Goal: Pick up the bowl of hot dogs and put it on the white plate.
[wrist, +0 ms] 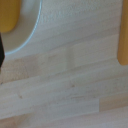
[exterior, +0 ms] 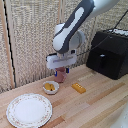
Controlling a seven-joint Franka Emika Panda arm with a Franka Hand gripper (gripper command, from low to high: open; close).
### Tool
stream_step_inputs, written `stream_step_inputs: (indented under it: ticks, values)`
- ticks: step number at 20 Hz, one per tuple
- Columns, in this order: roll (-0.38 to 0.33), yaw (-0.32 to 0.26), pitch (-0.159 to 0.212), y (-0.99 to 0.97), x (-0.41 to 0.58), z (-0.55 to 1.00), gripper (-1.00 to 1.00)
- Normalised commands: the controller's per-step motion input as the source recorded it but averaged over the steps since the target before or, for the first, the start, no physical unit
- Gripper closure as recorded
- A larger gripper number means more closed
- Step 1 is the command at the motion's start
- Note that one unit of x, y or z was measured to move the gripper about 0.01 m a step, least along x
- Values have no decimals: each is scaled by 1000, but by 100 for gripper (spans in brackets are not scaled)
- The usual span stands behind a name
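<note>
The hot dog bowl (exterior: 50,87) is a small white bowl on the wooden table, holding yellow-orange hot dogs (exterior: 49,87). My gripper (exterior: 61,69) hangs above the table, behind the bowl and slightly toward the exterior view's right, apart from it. It looks open with nothing between its fingers. The white plate (exterior: 29,109) lies in front of the bowl toward the exterior view's left. The blurred wrist view shows the bowl's rim (wrist: 27,30), a hot dog (wrist: 9,15) and a dark finger (wrist: 1,55) at the picture's edge.
A pink cup (exterior: 61,76) stands behind the gripper. A flat orange-yellow block (exterior: 78,88) (wrist: 122,35) lies on the table on the bowl's other side from the plate. A black box (exterior: 109,52) with a cable sits at the back, against a woven wall.
</note>
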Motion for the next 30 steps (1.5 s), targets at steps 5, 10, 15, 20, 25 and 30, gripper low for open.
stream_step_inputs:
  ticks: [5, 10, 15, 20, 25, 30]
  values:
    - [-92, 11, -19, 118, 51, -424, -100]
    - [-144, 21, -8, 199, 34, -323, -100]
    - [-76, 9, 0, 106, 15, -293, 100]
    - [-22, 0, 0, 19, 2, -159, 100]
    - [-9, 0, -58, 0, -70, -14, 100]
    - [0, 0, -98, 0, -70, 101, 100]
